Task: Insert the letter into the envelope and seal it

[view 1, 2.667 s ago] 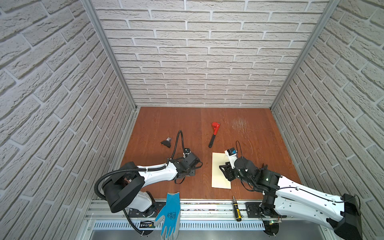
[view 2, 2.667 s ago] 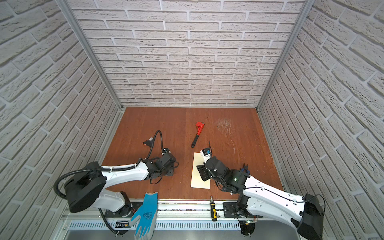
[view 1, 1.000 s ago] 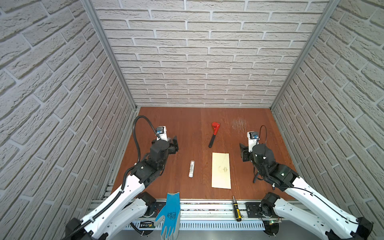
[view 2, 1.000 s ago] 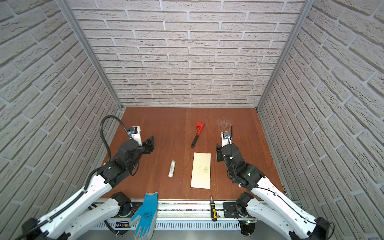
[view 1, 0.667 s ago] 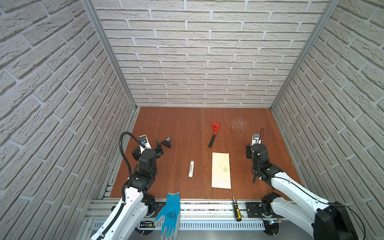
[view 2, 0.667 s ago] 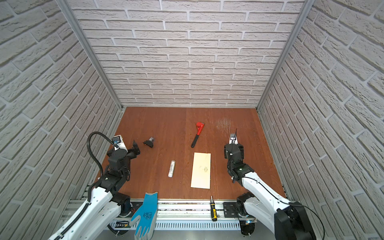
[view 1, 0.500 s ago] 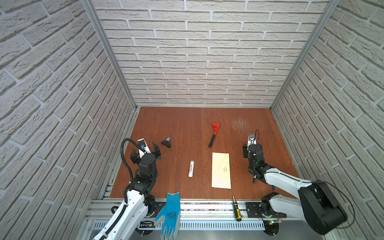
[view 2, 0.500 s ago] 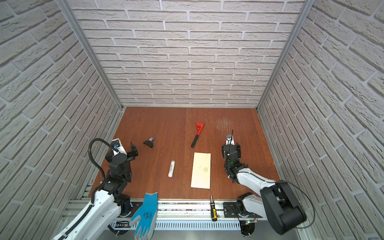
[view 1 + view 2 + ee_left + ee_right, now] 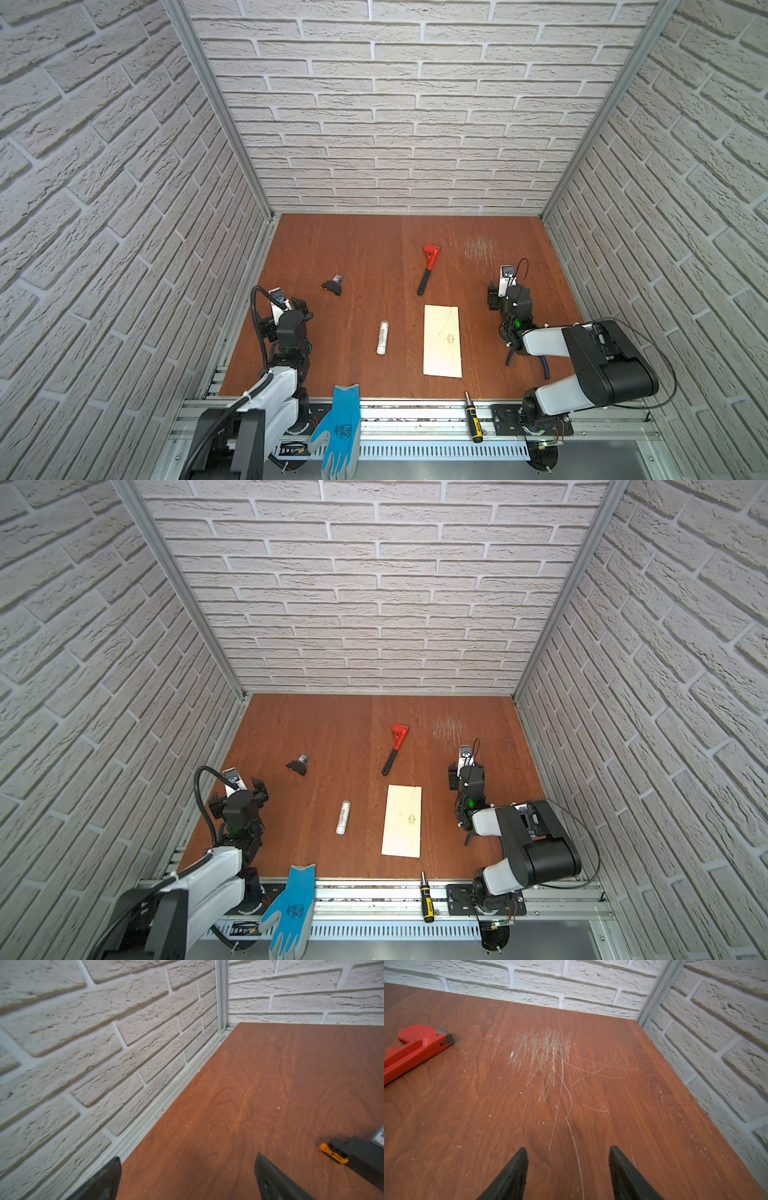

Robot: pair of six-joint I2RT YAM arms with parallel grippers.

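Envelope (image 9: 442,340) is lying flat near the front middle of the brown wood-grain counter (image 9: 353,249), showing as a smooth pale cream paper rectangle with a faint mark mid-face. A white cylindrical glue stick (image 9: 382,336) is lying near it on the left arm's side. Left hand (image 9: 188,1157) is hovering with black tapered fingers spread wide and gripping nothing, and right hand (image 9: 567,1148) is hovering spread and empty over scratched grain near a red wrench (image 9: 415,1047).

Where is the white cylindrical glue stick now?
In both top views the white glue stick lies on the brown table, just left of the cream rectangular envelope.
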